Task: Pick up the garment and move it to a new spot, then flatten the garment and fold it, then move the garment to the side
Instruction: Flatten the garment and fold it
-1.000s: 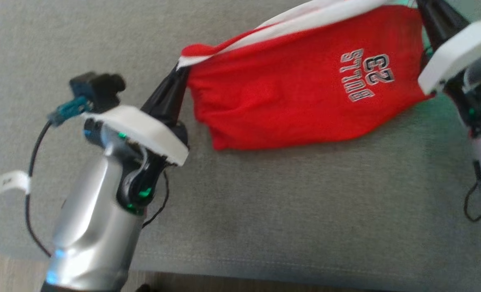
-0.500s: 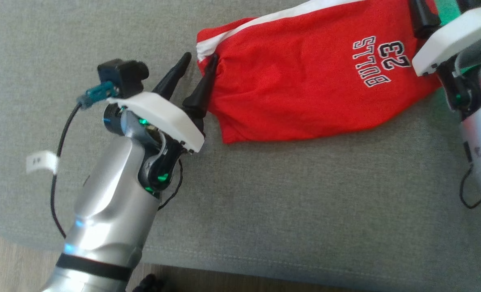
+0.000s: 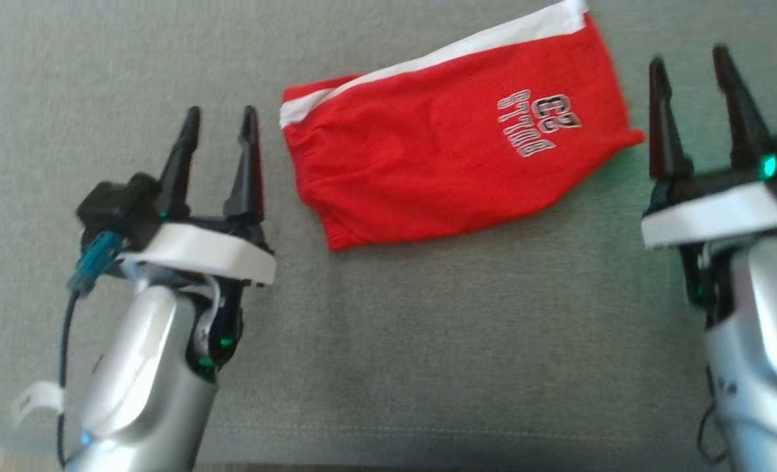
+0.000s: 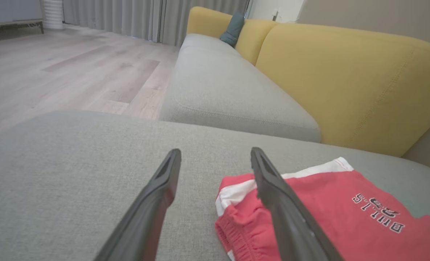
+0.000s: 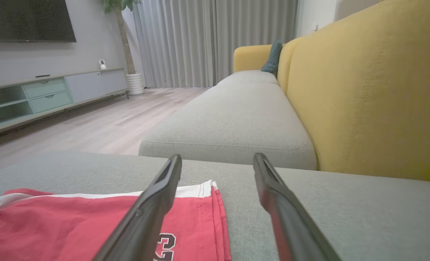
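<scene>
The garment (image 3: pixel 454 157) is a pair of red shorts with a white side stripe and a printed number, folded and lying flat on the grey sofa cushion (image 3: pixel 427 341). It shows at the lower right of the left wrist view as the garment (image 4: pixel 345 214), and at the lower left of the right wrist view as the garment (image 5: pixel 73 224). My left gripper (image 3: pixel 221 118) stands open just left of its waistband end, clear of the cloth. My right gripper (image 3: pixel 686 59) stands open just right of the other end, with nothing between its fingers.
Yellow backrests (image 4: pixel 345 79) rise behind the cushion. A second grey seat cushion (image 5: pixel 233 123) with a teal pillow (image 5: pixel 273 58) extends beyond. Wooden floor (image 4: pixel 55 72) lies past the cushion's edge, with a low TV cabinet (image 5: pixel 37 98) and curtains (image 5: pixel 207 40) farther off.
Both grippers have opened and let go of the garment, which now lies flat on the cushion. Both have drawn back from its ends, and the head view has shifted.
</scene>
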Available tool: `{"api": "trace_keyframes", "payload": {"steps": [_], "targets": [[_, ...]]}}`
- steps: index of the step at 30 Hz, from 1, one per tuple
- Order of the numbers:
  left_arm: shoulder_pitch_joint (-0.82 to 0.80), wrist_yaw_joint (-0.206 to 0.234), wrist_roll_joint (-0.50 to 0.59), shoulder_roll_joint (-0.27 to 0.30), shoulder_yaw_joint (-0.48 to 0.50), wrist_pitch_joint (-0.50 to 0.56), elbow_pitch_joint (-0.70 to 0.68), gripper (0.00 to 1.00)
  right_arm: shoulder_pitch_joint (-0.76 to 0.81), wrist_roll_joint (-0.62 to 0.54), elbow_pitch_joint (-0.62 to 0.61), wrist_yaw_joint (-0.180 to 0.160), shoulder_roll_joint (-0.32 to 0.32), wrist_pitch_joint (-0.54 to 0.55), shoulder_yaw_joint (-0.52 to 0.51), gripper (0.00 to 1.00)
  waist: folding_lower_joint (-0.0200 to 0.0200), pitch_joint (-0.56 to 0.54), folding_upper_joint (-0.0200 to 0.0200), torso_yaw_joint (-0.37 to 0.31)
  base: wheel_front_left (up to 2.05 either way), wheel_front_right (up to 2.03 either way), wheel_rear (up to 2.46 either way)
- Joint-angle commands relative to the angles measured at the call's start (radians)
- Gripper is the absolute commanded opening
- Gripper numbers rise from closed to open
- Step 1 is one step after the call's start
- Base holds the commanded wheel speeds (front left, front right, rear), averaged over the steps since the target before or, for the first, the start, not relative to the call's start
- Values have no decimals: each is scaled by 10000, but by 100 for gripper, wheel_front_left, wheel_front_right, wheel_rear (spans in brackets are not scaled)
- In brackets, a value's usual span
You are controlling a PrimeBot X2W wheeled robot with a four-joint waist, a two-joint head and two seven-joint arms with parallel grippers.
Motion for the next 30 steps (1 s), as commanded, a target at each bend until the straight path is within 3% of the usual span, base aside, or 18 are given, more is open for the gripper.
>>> {"api": "trace_keyframes", "payload": {"steps": [1, 7, 13, 30], "targets": [[-6, 62, 155, 283, 453, -111, -489, 100, 331, -93, -637, -9, 190, 68, 33, 100, 1, -384, 0, -293, 0, 0, 0], [1107, 122, 809, 523, 833, -119, -1213, 100, 2203, -333, -2479, -9, 834, 746, -290, 100, 1, -1013, 0, -743, 0, 0, 0], [2092, 127, 1138, 587, 835, -120, -1312, 100, 3641, -383, -3564, -9, 1136, 1303, -401, 100, 1, -1441, 0, -887, 0, 0, 0], [2337, 77, 1380, 480, 1014, -121, -1371, 100, 4217, -435, -4360, -9, 1309, 1911, -679, 100, 1, -1455, 0, -810, 0, 0, 0]]}}
